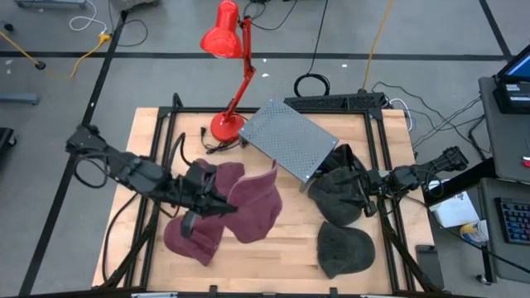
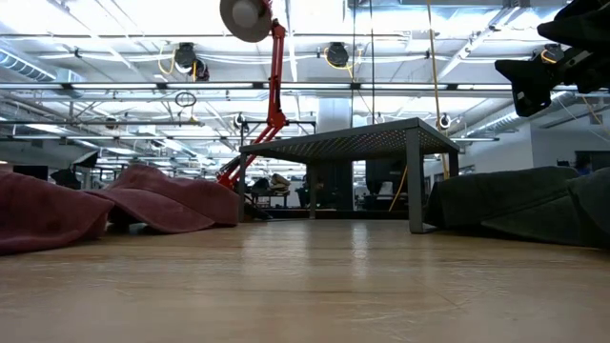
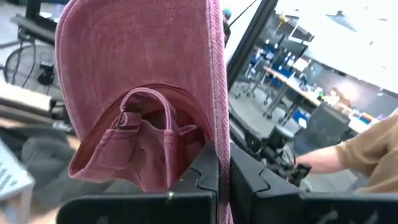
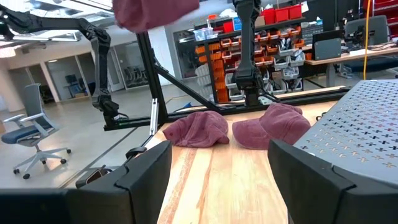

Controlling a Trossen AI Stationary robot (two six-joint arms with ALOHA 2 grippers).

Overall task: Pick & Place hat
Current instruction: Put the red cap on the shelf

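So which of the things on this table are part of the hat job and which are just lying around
Part of the job:
- pink hat, held up by the left pincer
- other pink hats
- dark hats
- right pincer, open over the dark hats

Lying about:
- red lamp
- perforated metal stand
- cables

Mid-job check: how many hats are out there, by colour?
Maroon hats: 3, one in the left gripper, two lying on the table
Dark grey hats: 3
Total: 6
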